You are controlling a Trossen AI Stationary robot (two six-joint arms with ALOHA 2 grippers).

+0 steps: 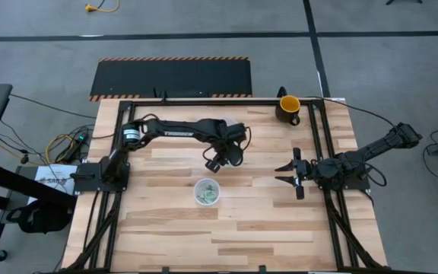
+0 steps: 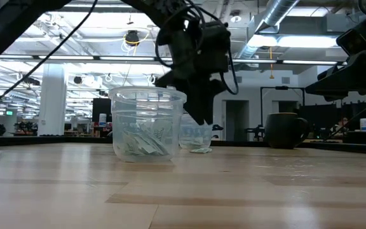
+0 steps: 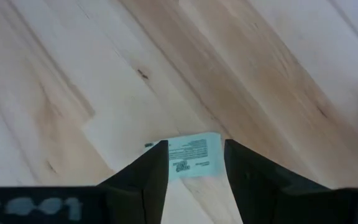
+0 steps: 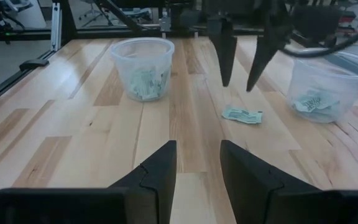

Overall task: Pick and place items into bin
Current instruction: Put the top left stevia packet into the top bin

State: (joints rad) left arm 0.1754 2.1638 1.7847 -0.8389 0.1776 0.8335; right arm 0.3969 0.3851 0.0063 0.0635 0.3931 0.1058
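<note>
Pale green packet [image 4: 242, 114] lies flat on wood table [image 4: 73, 143], printed text on face, slightly glossy. Sits between two clear cups: one cup [image 4: 142, 68] holding more green packets, second cup [image 4: 325, 85] with few packets (rim cut off by picture edge). Left gripper [image 4: 240, 59] hangs directly above loose packet, fingers spread, not touching it. In left wrist view packet [image 3: 194, 155] is partly hidden by finger. Right gripper [image 1: 295, 173] waits at table's right side, fingers spread, holding nothing. Dark mug [image 1: 288, 109] at far edge.
</note>
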